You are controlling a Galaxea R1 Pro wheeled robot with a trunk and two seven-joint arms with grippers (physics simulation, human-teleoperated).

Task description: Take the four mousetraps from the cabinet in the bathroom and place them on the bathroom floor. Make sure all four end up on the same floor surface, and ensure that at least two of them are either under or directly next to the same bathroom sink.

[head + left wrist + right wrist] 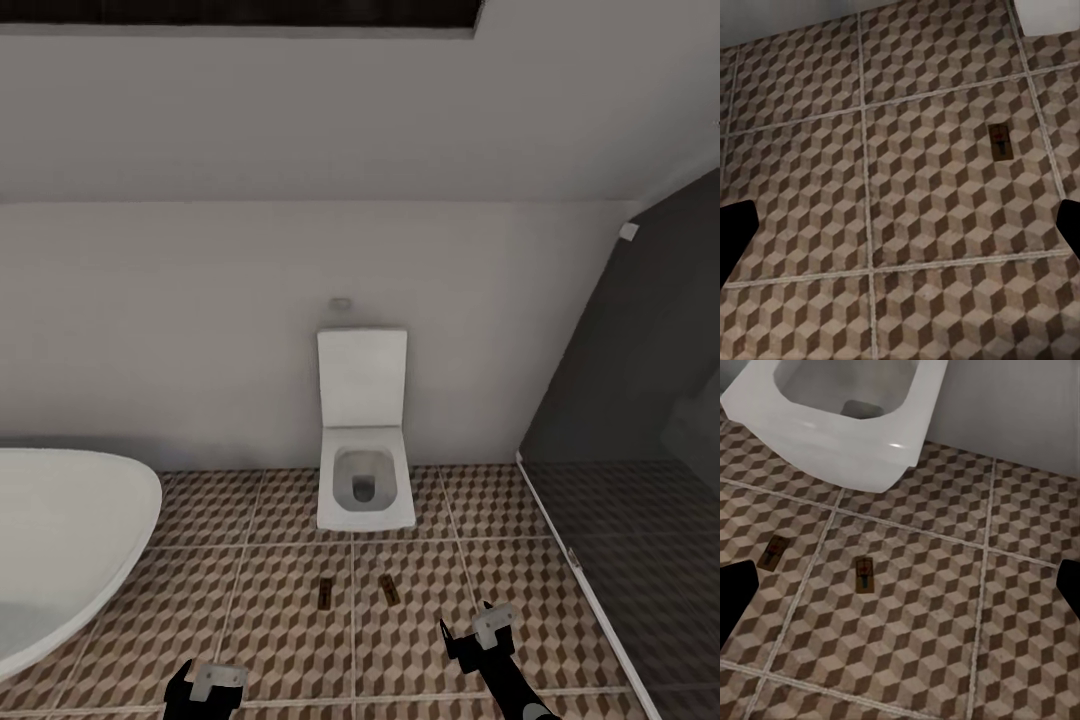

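Observation:
Two mousetraps lie flat on the cube-patterned bathroom floor [280, 620] in front of the toilet, one [325, 594] left of the other [390, 589]. The right wrist view has both, the left one [772, 551] and the right one [864, 574]; the left wrist view has one mousetrap [1001, 141]. My left gripper [205, 688] hangs low over the tiles and is open with nothing in it [900, 232]. My right gripper [478, 635] is open and empty too [900, 592], nearer to me than the traps and to their right. The cabinet and the sink are out of view.
A white toilet [365, 480] stands against the back wall, its bowl [847, 412] just beyond the traps. A white oval bathtub [60, 540] takes up the left side. A dark glass shower partition [620, 420] with a white floor rail closes off the right.

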